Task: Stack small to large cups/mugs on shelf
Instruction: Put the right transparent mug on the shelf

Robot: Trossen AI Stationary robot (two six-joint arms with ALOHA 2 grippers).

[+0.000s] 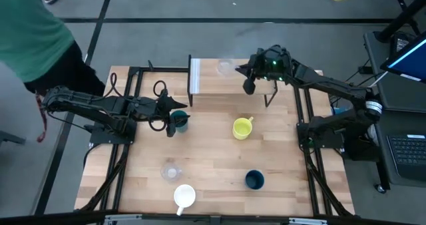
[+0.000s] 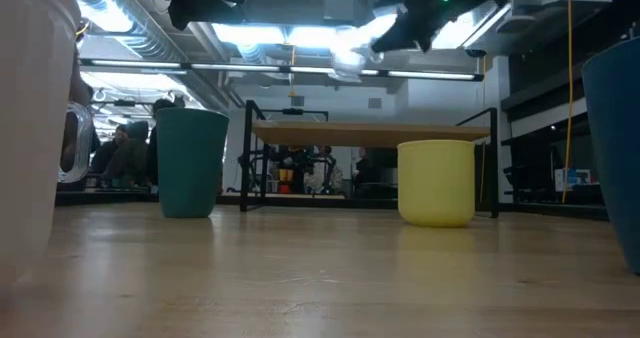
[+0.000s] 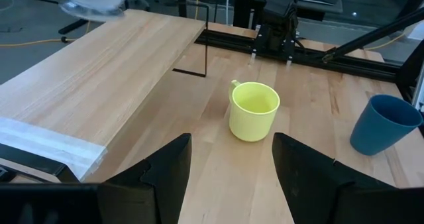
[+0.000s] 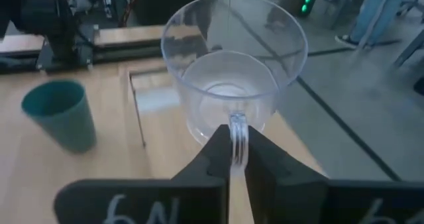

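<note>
My right gripper (image 4: 237, 152) is shut on a clear cup (image 4: 232, 71), which it holds above the shelf's light wood top (image 1: 219, 84); the cup also shows in the high view (image 1: 226, 66) and the low view (image 2: 350, 60). My left gripper (image 3: 232, 164) is open and empty, raised above the teal cup (image 1: 180, 122), which stands upright on the table (image 2: 190, 163). The yellow mug (image 1: 242, 128), the navy cup (image 1: 254, 180), the white mug (image 1: 184, 197) and a second clear cup (image 1: 171, 172) stand on the table. My right gripper pinches the clear cup's handle (image 4: 237, 132) between its two fingers, coming level from the table's right side. The cup sits upright, its mouth up, lifted clear above the shelf top.
The shelf's black legs (image 1: 269, 97) stand at the table's far middle. Black frame rails (image 1: 303, 118) run along the table's left and right sides. A person in a green top (image 1: 33, 32) stands beyond the far left corner.
</note>
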